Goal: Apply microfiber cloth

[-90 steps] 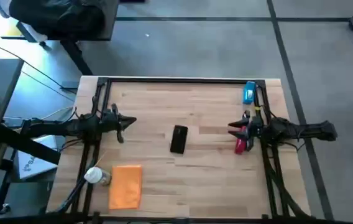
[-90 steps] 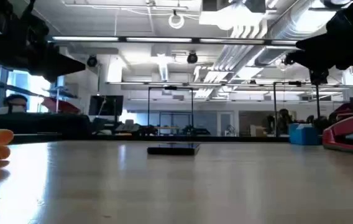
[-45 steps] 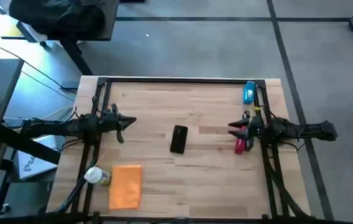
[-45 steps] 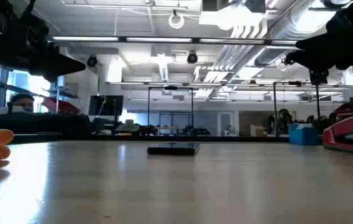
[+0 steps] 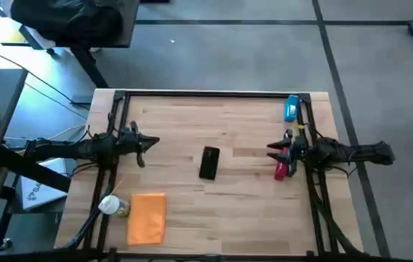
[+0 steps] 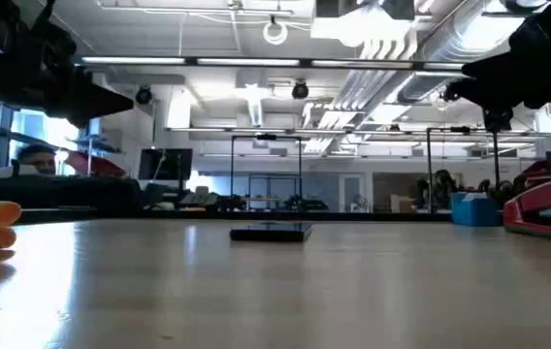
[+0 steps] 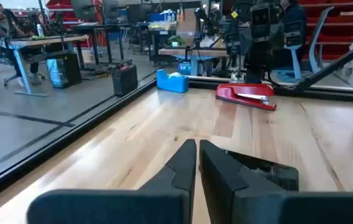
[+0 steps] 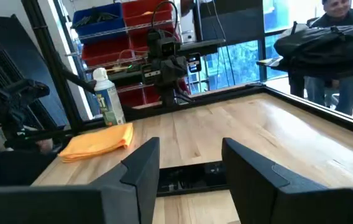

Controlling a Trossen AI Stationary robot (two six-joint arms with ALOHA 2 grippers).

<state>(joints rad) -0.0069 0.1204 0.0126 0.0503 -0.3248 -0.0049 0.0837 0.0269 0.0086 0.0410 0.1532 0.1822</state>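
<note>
Hovering over the left side of the table (image 5: 243, 200), the left gripper (image 5: 155, 143) has its fingers (image 7: 183, 163) pressed together with nothing between them, well apart from the microfiber cloth (image 5: 147, 217). Cloth lies flat at the near-left corner, orange, untouched, with a white spray bottle (image 5: 113, 206) standing just beside its left edge; in the right wrist view the bottle (image 8: 109, 98) stands out behind the cloth (image 8: 98, 141). Black phone (image 5: 209, 162) sits mid-table between the two arms, flat, clear of both. Right gripper (image 5: 270, 148) waits over the right side, fingers (image 8: 140, 167) spread apart, empty, phone (image 8: 192, 175) visible in the gap. Red stapler (image 5: 282, 167) lies under/next to the right arm; blue tape dispenser (image 5: 291, 109) sits at the far-right corner, with a roll of tape (image 7: 175, 75) in it. A person (image 8: 335, 38) sits beyond the table edge.
</note>
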